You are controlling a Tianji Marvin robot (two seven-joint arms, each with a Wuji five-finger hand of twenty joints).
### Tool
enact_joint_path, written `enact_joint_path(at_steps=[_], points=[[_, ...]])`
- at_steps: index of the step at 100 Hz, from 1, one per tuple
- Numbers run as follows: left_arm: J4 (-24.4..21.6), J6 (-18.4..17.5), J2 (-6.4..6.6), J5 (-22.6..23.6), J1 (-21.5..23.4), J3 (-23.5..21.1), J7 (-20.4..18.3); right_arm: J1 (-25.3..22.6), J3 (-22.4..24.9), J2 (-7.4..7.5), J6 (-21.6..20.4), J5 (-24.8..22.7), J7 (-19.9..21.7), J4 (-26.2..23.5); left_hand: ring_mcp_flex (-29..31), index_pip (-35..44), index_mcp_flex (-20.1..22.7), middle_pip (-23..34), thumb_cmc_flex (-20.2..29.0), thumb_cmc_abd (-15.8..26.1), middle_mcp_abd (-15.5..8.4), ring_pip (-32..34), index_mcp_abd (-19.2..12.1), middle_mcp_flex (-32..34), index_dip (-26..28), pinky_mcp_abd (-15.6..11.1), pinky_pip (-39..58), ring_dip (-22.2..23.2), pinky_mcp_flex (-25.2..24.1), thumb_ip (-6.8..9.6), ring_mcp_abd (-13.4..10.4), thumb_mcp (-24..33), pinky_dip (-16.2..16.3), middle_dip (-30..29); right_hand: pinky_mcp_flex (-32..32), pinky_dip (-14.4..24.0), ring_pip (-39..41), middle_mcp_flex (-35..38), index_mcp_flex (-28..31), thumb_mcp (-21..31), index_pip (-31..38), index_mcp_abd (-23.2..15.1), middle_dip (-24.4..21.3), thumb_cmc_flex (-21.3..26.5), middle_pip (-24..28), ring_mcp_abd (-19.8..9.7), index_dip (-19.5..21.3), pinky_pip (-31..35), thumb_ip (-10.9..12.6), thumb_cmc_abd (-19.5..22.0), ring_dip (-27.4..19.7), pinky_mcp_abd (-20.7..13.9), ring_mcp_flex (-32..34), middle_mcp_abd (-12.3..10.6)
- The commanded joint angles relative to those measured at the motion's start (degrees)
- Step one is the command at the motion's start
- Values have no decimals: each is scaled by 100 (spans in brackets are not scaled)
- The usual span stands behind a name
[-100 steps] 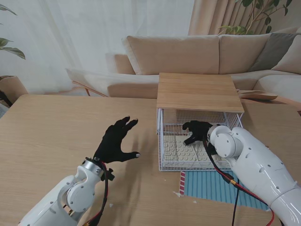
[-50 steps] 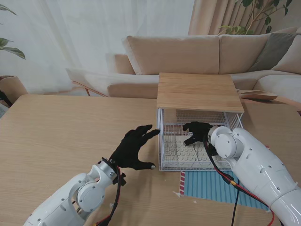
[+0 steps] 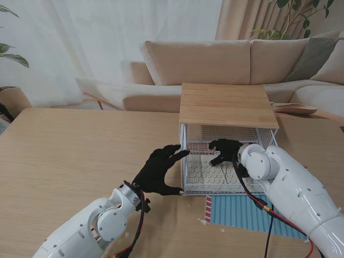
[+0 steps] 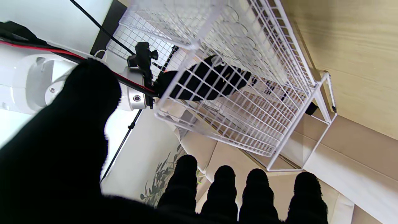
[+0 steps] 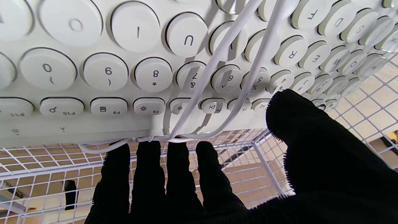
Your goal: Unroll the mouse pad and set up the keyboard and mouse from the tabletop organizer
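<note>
The right robot hand point(image 3: 224, 150) reaches into the lower bay of the white wire organizer point(image 3: 184, 161), palm down over the keyboard point(image 3: 207, 173). In the right wrist view its four fingertips point(image 5: 148, 155) line up along the keyboard's far edge point(image 5: 77, 130), beside the row of function keys, where the thin white cable point(image 5: 214, 65) loops across the round keys. The thumb point(image 5: 292, 115) lies spread over the number row. The fingers are extended, but whether they press the keyboard's edge or only sit beside it I cannot tell.

The left robot hand point(image 3: 159, 171) hovers outside the organizer's left wall with fingers apart, holding nothing; its fingertips point(image 3: 183, 152) come close to the front corner post. The left wrist view shows the wire wall point(image 4: 255, 102) ahead of those fingertips point(image 4: 258, 180) with the right robot hand dark behind the mesh.

The organizer carries a wooden top point(image 3: 227, 104) and stands on the light wooden desk point(image 3: 64, 156). Nearer to me, a blue striped mouse pad point(image 3: 236, 214) lies flat on the desk, just in front of the organizer.
</note>
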Motion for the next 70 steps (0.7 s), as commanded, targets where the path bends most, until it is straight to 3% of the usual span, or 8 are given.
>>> enact_joint_path(at_steps=[1, 43, 70], points=[[43, 14, -59, -1, -58, 107, -87, -12, -11, -38, 29, 31, 105, 12, -150, -107, -180, -71, -206, -130, -206, -118, -72, -166, -51, -131, -254, -126, -68, -197, -134, -52, 59, -117, -57, 26, 86, -30, -44, -131, 43, -42, 9, 2, 36, 60, -53, -68, 200, 126, 35, -127, -9, -78], [565, 505, -221, 244, -669, 738, 365, -54, 60, -50, 102, 181, 132, 3, -163, 125, -202, -3, 280, -75, -138, -96, -40, -172, 112, -101, -371, -139, -64, -57, -72, 50, 261, 40, -71, 40, 73, 20, 2, -200, 57, -113, 16, 37, 40, 62, -54, -89, 211, 181, 30, -130, 4, -99], [744, 587, -291, 313, -841, 932, 564, -33, 25, -53, 119, 231, 162, 18, -159, 84, -190, -27, 316, 21, -109, -94, -41, -166, 115, -71, -404, -166, -53, -31, -45, 11, 313, -2, -34, 51, 102, 67, 8, -200, 58, -108, 16, 64, 33, 67, -54, -92, 219, 176, 42, -122, 69, -98]])
